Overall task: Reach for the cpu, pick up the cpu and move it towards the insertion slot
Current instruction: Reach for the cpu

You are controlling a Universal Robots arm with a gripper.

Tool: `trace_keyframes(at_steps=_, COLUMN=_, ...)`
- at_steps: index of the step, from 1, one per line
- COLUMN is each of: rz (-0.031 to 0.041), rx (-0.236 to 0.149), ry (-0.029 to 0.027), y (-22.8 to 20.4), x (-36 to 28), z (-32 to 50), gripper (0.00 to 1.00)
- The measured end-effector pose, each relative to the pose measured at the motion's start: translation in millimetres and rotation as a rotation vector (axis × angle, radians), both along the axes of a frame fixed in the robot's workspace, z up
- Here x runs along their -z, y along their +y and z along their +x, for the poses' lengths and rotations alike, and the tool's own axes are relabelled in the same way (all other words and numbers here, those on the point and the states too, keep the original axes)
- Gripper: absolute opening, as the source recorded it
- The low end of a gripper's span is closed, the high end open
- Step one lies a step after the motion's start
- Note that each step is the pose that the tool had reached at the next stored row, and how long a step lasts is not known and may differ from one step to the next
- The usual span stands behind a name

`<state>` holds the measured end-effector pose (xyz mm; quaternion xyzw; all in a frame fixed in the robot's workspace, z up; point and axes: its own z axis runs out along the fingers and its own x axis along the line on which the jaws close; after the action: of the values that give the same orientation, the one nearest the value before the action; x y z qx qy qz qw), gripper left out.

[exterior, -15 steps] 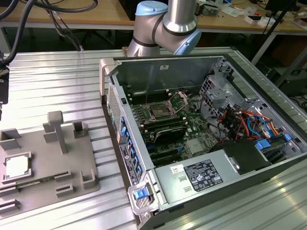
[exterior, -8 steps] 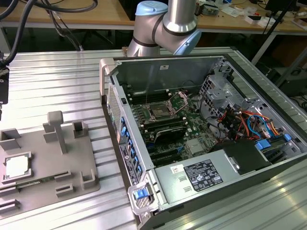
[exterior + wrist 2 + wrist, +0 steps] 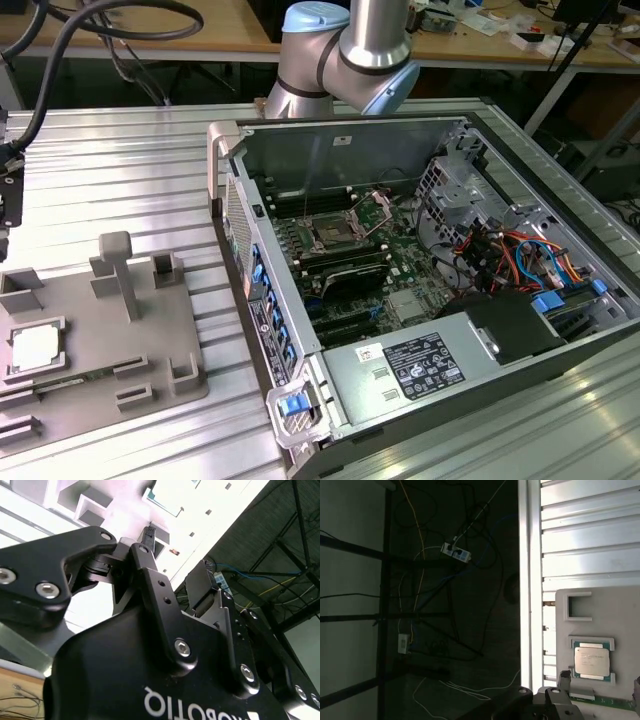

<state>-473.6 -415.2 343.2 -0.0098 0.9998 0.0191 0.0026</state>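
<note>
Gripper (image 3: 600,682): fingertips (image 3: 563,678) stand apart w/ nothing between them, so it is open and empty. My read is reach step, no grasp yet. Second wrist view looks along the black finger links (image 3: 160,600), which are spread likewise. Cpu (image 3: 592,661) lies well below the tips, not touching, approx. centred on the gap between them, so the approach looks lined up for a pinch on its sides. It sits metal top up in a framed seat of the grey tray (image 3: 620,625), prob. so its posn is fixed and it stays flat while the edges are taken. Tray rests on the ribbed metal table (image 3: 590,530), near the tool. Insertion slot (image 3: 333,233) is well apart from the tool, inside the pc case (image 3: 340,150). The case lies on its side w/ cover off, so the green board (image 3: 400,270) faces up, reachable from above. Views: first wrist view gives tip-to-cpu fit and seat detail. Exterior view gives the layout, w/ tray beside case, slot on the board and arm joint (image 3: 350,50) behind the case. Second wrist view gives the linkage.
</note>
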Motion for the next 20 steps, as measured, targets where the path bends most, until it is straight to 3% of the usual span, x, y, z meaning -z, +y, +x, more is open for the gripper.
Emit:
trace_keyframes(at_steps=11, rz=0.0, rx=0.0, ry=0.0025, y=0.0, x=18.1, z=0.0, gripper=0.53)
trace_keyframes(at_steps=15, rz=0.0, rx=-0.002, ry=0.0054, y=-0.1, x=26.6, z=0.0, gripper=0.53)
trace_keyframes(at_steps=18, rz=-0.0018, rx=-0.002, ry=0.0119, y=-0.2, x=34.1, z=0.0, gripper=0.53)
trace_keyframes(at_steps=20, rz=-0.0048, rx=-0.002, ry=0.0121, y=-0.3, x=34.2, z=0.1, gripper=0.53)
